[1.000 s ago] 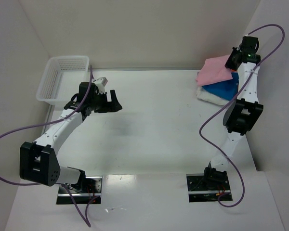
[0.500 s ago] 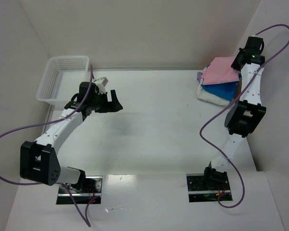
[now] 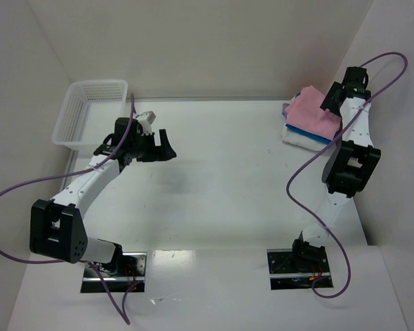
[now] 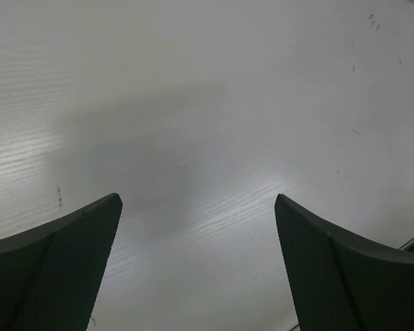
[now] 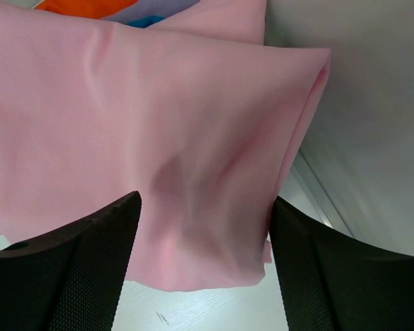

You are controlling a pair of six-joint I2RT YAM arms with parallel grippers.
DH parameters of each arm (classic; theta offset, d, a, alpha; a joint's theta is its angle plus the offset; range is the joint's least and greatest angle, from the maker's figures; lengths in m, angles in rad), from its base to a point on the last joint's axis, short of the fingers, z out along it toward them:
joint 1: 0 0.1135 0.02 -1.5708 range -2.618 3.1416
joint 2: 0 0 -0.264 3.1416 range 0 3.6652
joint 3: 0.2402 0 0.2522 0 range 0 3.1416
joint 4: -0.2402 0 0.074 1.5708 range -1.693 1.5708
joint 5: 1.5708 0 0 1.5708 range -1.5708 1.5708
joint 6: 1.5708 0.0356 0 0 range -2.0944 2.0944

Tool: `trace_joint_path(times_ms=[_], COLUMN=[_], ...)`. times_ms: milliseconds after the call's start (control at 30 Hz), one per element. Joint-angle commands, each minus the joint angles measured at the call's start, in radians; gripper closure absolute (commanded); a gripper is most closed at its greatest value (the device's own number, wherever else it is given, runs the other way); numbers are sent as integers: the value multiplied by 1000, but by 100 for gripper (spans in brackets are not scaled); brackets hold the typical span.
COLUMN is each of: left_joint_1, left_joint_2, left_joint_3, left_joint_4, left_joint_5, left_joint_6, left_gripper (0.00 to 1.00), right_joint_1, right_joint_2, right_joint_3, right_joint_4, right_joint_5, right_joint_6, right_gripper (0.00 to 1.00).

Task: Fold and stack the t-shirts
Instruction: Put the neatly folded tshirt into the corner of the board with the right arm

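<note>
Farthest left, a white mesh basket [image 3: 90, 110] is seen at the far left corner of the worktop [image 3: 221, 186], behind the left tool [image 3: 164, 146] and off to its left. The left tool is held wide open above the worktop. In its wrist view only the pale surface and a soft shadow are seen between its two dark fingers [image 4: 62, 262].

Further right, well apart from the left tool, a stack of folded shirts is found at the far right corner, against the side wall [image 3: 393, 138]. The right tool [image 3: 329, 98] is poised directly over the stack's right edge. The pink shirt [image 3: 309, 109] lies on top, just below and ahead of the right tool. The blue shirt [image 3: 309, 133] is seen under it, and the white shirt [image 3: 298, 140] at the bottom, resting on the worktop. A lavender edge [image 3: 288, 108] shows at the stack's left side.

The right tool is open, its fingers [image 5: 76, 276] spread well apart. The pink cloth is spread beneath them and is not pinched. Whether the fingertips touch the cloth cannot be told. Beyond the pink shirt, at the far side from the right tool, slivers of orange and lavender cloth [image 5: 124, 8] are visible.
</note>
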Motion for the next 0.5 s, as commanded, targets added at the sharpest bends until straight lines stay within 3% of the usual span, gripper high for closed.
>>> trace_joint_path(times_ms=[0,167,333,400,467], left_joint_1=[6,6,6,6,6], left_joint_2=[4,-2,-21,-46,-70], left_joint_3=[-2,-11,44,66,78], left_joint_4=[32,45,0,-9,-9], left_joint_5=[30,59,68,75,93], left_joint_6=[14,14,32,41,44], left_gripper=[1,1,1,1,1], right_joint_1=[-6,62,127,141,141], right_joint_2=[-131,-287,-341,-346,-313], right_joint_3=[12,-143,-244,-273,-286], right_joint_4=[67,169,208,234,247], right_joint_5=[-26,-56,-12,-3,24], right_joint_6=[34,37,37,37,37], right_gripper=[21,21,24,29,45])
